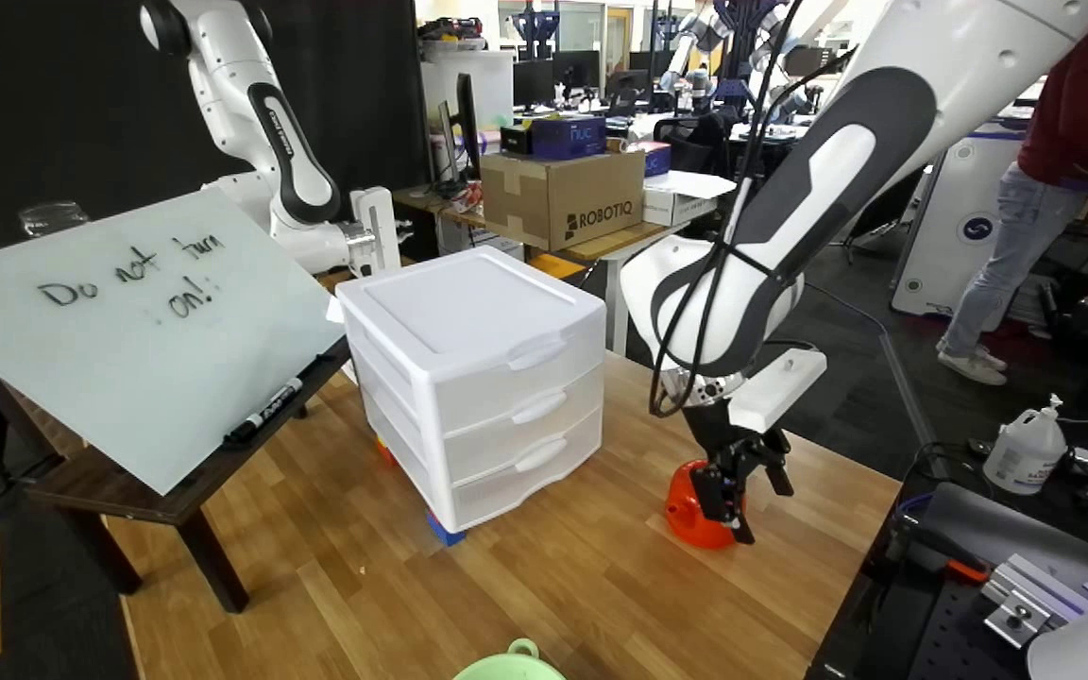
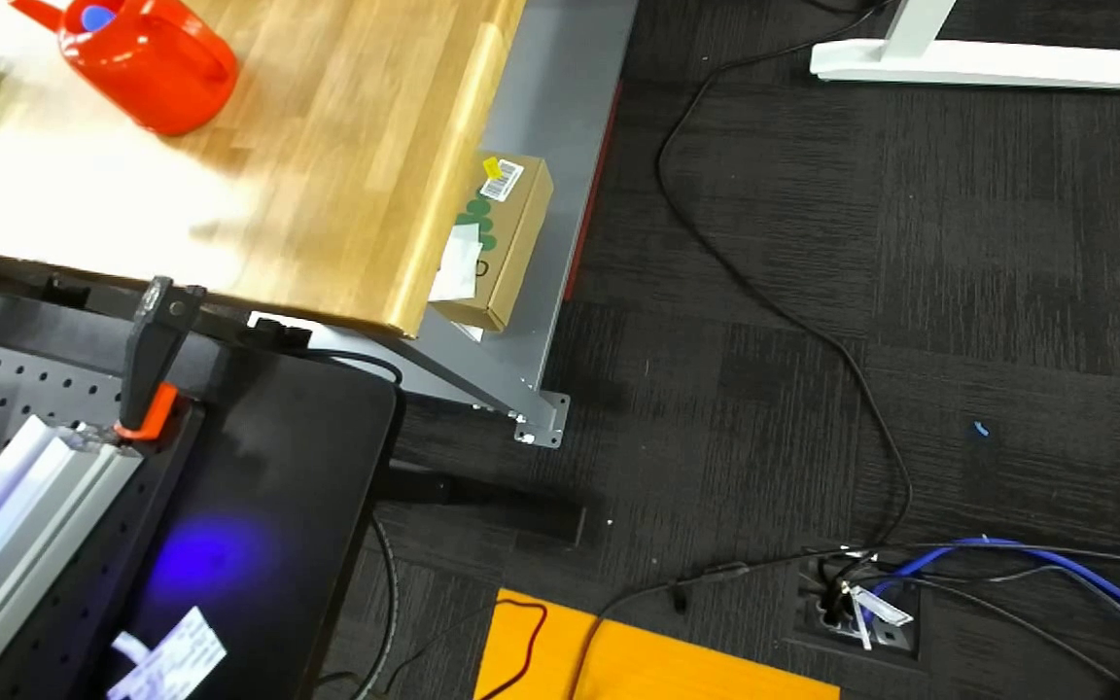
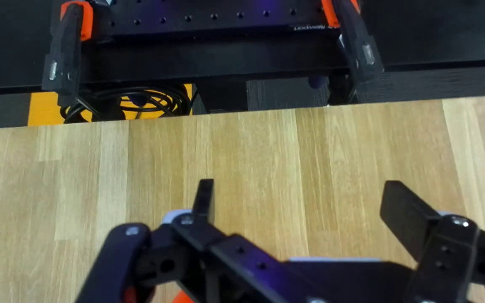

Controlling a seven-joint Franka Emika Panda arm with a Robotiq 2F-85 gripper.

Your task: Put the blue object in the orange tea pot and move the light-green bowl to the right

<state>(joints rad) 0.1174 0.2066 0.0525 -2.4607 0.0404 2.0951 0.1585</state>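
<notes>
We observe a butcher-block table point(image 2: 356, 165), partly bleached by glare point(image 2: 84, 209), dark carpet tiles point(image 2: 735, 418), a black backdrop point(image 1: 355, 85) and, farther back, computer monitors point(image 1: 533, 85)

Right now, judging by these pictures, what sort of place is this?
Probably a robotics lab: an exterior view shows a second white-and-black jointed robot arm and a brown cardboard box printed ROBOTIQ, and the wrist view shows a flat black board with rows of holes.

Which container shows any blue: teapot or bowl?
The red-orange toy teapot: a blue patch shows near its spout in an exterior view. The light-green bowl, cut off by the picture edge, shows only green.
</notes>
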